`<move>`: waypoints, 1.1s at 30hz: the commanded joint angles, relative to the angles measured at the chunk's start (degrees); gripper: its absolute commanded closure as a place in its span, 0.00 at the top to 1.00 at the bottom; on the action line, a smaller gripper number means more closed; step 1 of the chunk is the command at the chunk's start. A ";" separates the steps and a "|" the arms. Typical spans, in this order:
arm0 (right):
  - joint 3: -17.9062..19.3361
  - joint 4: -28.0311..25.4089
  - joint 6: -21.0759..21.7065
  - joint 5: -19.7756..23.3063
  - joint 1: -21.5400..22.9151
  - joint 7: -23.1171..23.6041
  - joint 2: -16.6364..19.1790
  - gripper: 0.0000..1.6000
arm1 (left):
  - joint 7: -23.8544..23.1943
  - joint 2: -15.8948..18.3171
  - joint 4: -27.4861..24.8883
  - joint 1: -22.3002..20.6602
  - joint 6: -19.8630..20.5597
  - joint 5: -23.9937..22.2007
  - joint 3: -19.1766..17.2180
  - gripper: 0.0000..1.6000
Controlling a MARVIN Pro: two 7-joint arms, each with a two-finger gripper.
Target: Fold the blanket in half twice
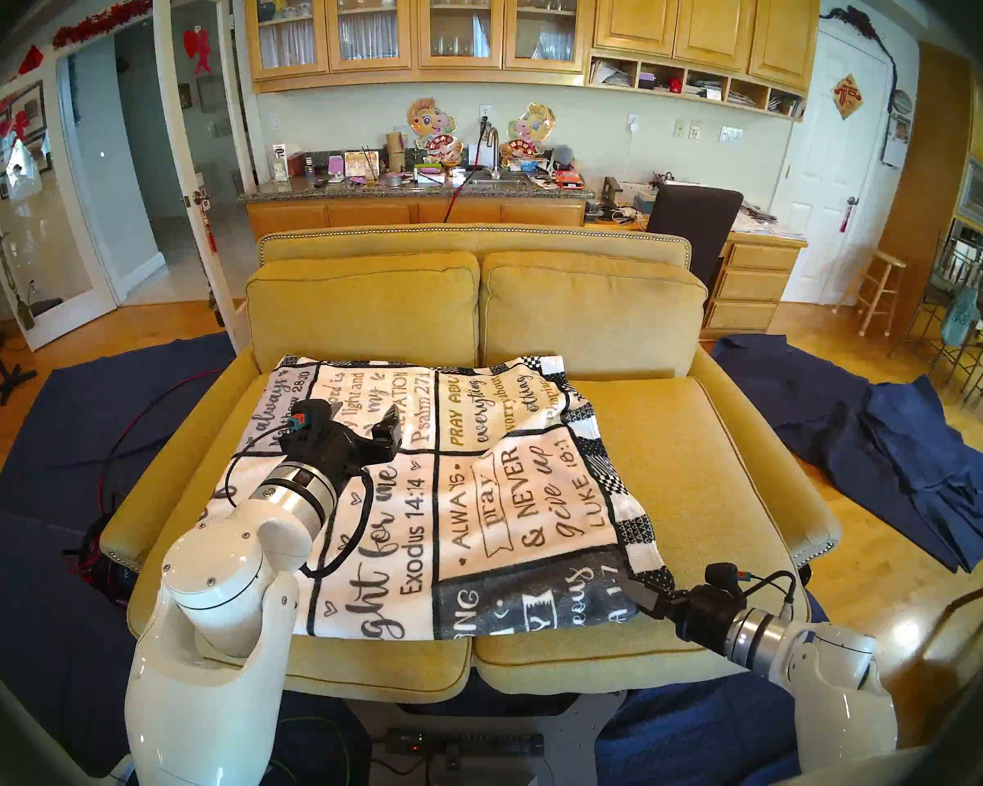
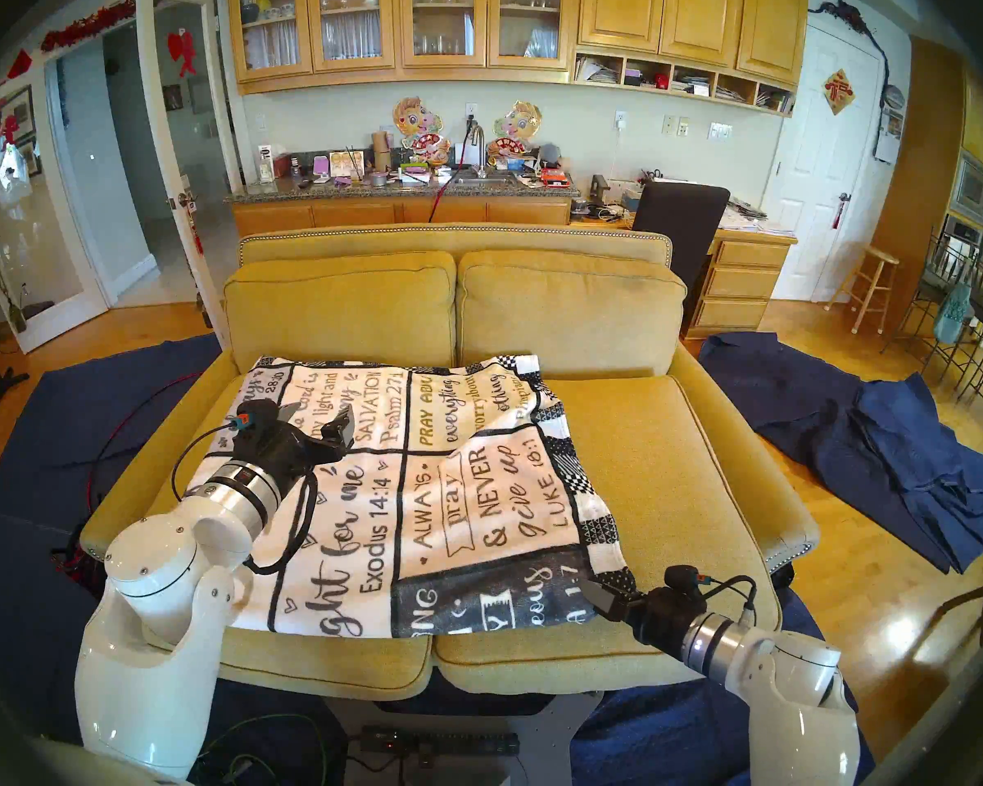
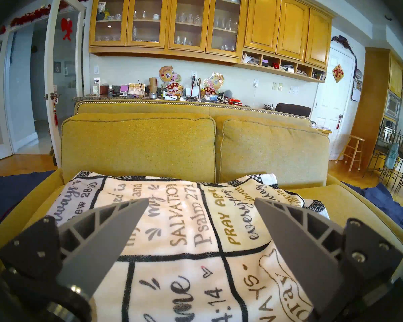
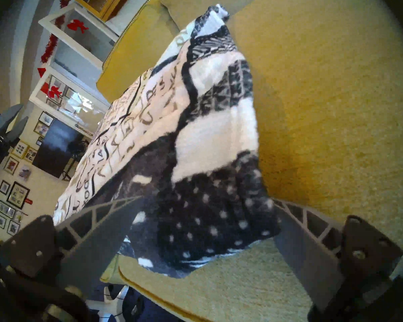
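Note:
The blanket (image 1: 478, 484) (image 2: 449, 484) lies spread on the yellow sofa seat, mostly on its left half, white with black and tan lettering and a checked border. My left gripper (image 1: 364, 413) (image 2: 320, 411) hovers open above the blanket's far left part; in the left wrist view its gripper (image 3: 201, 199) has nothing between the fingers, with the blanket (image 3: 196, 244) below. My right gripper (image 1: 639, 589) (image 2: 594, 589) sits at the blanket's near right corner. In the right wrist view its gripper (image 4: 205, 199) stands open with the dark dotted corner of the blanket (image 4: 207, 140) between its spread fingers.
The sofa (image 1: 676, 427) has two back cushions (image 1: 591, 308) right behind the blanket and low arms at both sides. Crumpled navy cloths (image 1: 903, 456) lie on the floor to the right, another navy cloth (image 1: 52, 456) with cables (image 1: 115, 456) to the left.

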 commanded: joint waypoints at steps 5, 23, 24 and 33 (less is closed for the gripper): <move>-1.90 0.98 0.04 -0.11 4.49 -0.54 0.17 1.00 | -0.11 -0.14 -1.78 -1.14 -0.74 0.05 0.10 1.00; -7.01 4.13 -0.49 -2.36 13.66 -5.25 0.19 1.00 | -0.44 -0.42 -1.72 -1.17 -0.62 0.31 -0.03 1.00; -7.23 3.65 -0.73 -2.10 13.21 -5.79 0.30 1.00 | -0.46 -0.44 -1.73 -1.17 -0.62 0.33 -0.03 1.00; -10.22 5.96 -1.27 -2.73 15.71 -8.19 -0.48 1.00 | -0.61 -0.57 -1.70 -1.18 -0.58 0.44 -0.09 1.00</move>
